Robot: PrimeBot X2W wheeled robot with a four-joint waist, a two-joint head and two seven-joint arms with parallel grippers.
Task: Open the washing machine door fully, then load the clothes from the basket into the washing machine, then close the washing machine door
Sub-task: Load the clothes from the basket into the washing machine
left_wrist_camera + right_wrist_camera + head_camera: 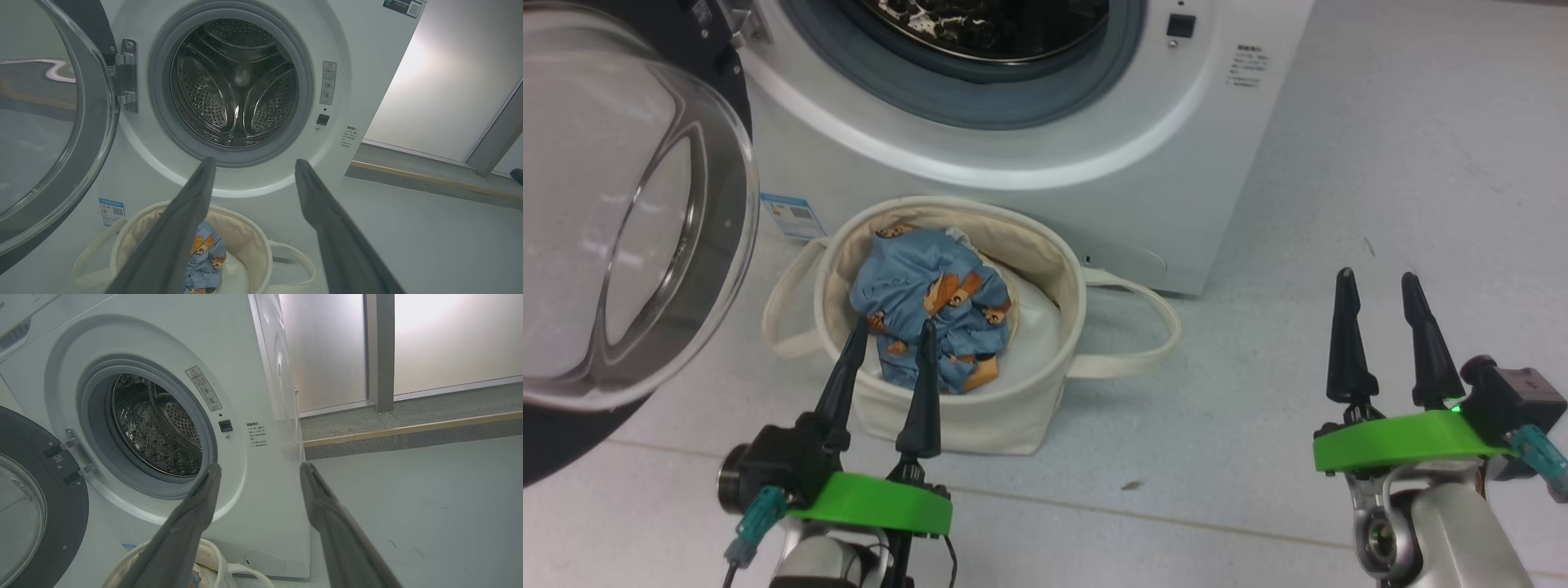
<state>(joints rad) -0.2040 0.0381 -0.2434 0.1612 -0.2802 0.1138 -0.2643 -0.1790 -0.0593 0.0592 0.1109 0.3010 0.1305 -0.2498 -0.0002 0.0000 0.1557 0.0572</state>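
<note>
The washing machine [1045, 139] [359, 73] [253, 396] stands with its steel drum [235, 81] bare inside. Its door [629, 220] [45, 134] [28, 506] is swung open to the left, glass bowl facing out. In front of the machine sits the cream basket [968, 420] [245, 237] [212, 559], holding the blue bear-print clothes [931, 302] [206, 253] on a white bundle. My left gripper [892, 327] [253, 163] is held open and level, up and back from the basket, fingertips toward the machine, nothing between them. My right gripper [1376, 278] [259, 467] stands open over bare floor to the basket's right.
The basket's loop handles [1152, 327] lie out to both sides on the pale floor [1380, 163]. A raised step with a wooden edge [408, 428] and frosted panels [449, 335] lie to the machine's right.
</note>
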